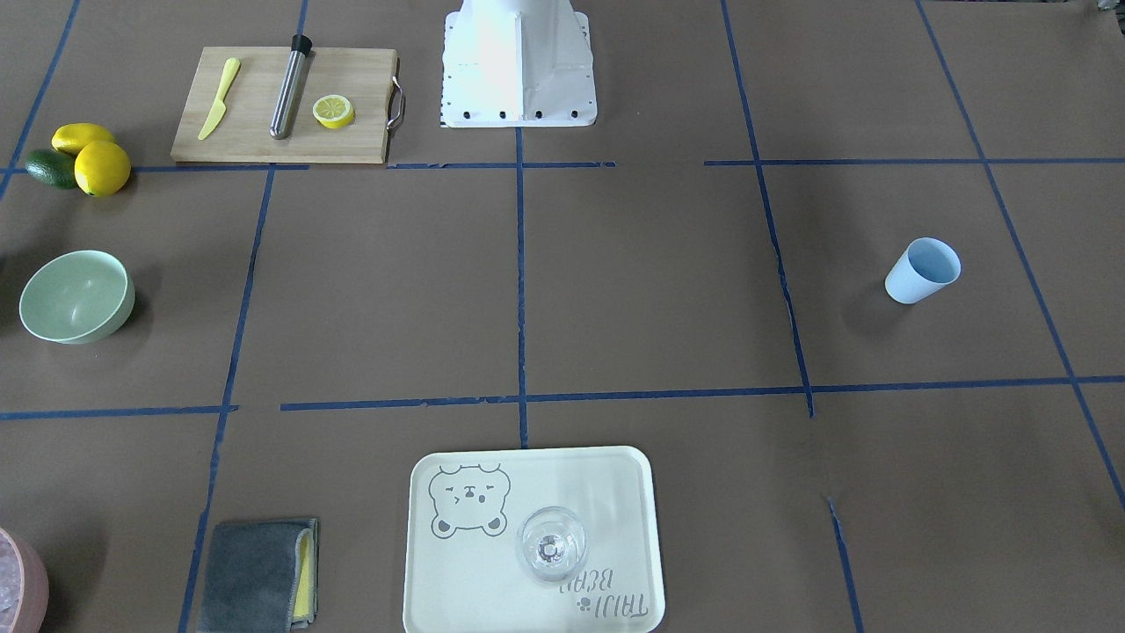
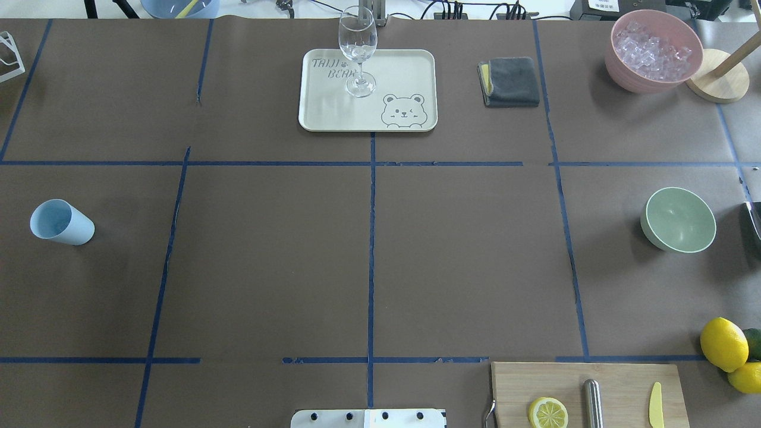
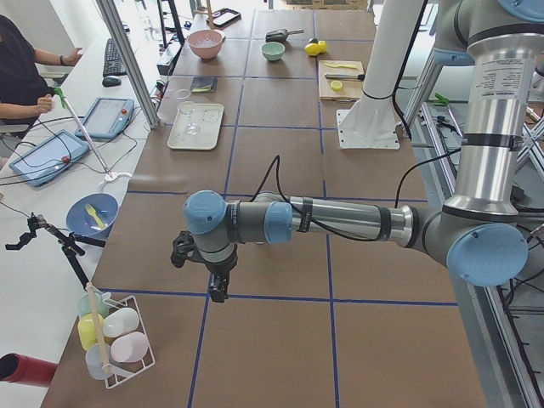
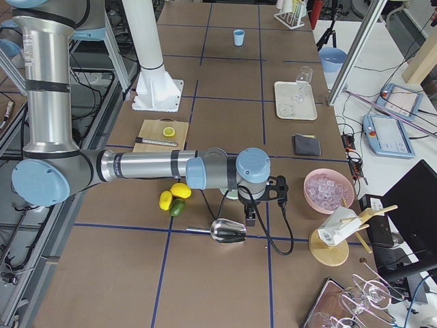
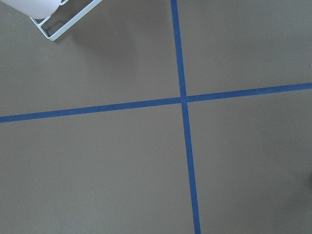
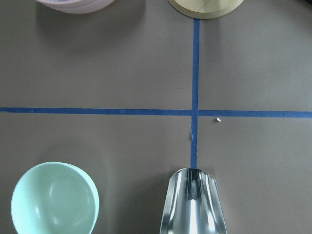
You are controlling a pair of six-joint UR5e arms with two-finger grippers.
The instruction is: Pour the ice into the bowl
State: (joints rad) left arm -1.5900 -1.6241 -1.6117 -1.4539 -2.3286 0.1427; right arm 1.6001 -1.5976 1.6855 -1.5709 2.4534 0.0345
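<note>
The mint-green bowl (image 2: 679,220) stands empty at the table's right side; it also shows in the front view (image 1: 77,296) and the right wrist view (image 6: 54,200). The ice (image 2: 651,50) lies in a pink bowl (image 2: 624,77) at the far right corner. A metal scoop (image 4: 229,231) lies on the table near the bowl and shows empty in the right wrist view (image 6: 193,202). My right gripper (image 4: 251,219) hangs by the scoop; I cannot tell if it is open. My left gripper (image 3: 218,285) hangs over bare table at the left end; I cannot tell its state.
A blue cup (image 2: 61,222) stands at the left. A tray (image 2: 416,65) carries a stemmed glass (image 2: 357,41). A grey cloth (image 2: 510,81), a cutting board (image 2: 624,380) with a lemon half, whole lemons (image 2: 723,343), a wooden stand (image 2: 716,83) and a cup rack (image 3: 115,340) lie around.
</note>
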